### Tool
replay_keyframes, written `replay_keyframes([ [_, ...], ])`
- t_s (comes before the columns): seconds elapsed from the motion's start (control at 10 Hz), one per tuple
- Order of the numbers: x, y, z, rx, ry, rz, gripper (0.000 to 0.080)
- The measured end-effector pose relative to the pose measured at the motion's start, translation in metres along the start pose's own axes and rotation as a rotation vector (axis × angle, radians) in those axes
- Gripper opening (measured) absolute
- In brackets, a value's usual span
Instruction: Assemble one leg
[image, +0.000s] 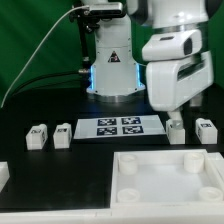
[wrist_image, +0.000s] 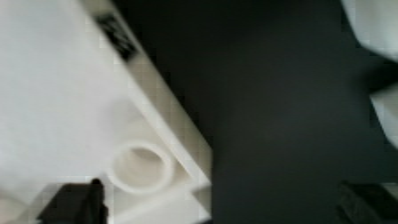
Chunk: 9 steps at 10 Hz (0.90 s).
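leg (image: 176, 131) just below gripper (image: 174, 115), jaws wide

marker board (image: 120, 126) in middle | first leg (image: 37, 137), second leg (image: 62, 135) at exterior view's left of it | third leg (image: 177, 131), fourth leg (image: 205, 129) at its right | panel (image: 165, 182) near, in front

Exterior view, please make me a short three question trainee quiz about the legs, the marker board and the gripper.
1. True or false: the marker board has two legs on each side of it.
2. In the exterior view the gripper shows: A, on that view's left of the board; B, on that view's right of the board; C, centred over the board.
3. How many tags does the marker board carry?
Key: 1 true; 2 B; 3 four.
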<state>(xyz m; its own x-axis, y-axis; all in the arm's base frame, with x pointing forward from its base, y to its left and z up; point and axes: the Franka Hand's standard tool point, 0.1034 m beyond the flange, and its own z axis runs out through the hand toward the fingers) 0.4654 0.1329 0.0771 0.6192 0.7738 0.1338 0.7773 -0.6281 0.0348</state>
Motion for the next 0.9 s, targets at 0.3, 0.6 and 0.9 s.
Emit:
replay_keyframes([
  [0.3,0.025,-0.023,-0.010,-0.003,0.037,0.312,0.0649],
  [0.6,0.023,-0.028,-0.005,0.026,0.033,0.654,0.0649],
  [0.9,0.009,-0.046,0.013,0.059,-0.009,0.988,0.0649],
])
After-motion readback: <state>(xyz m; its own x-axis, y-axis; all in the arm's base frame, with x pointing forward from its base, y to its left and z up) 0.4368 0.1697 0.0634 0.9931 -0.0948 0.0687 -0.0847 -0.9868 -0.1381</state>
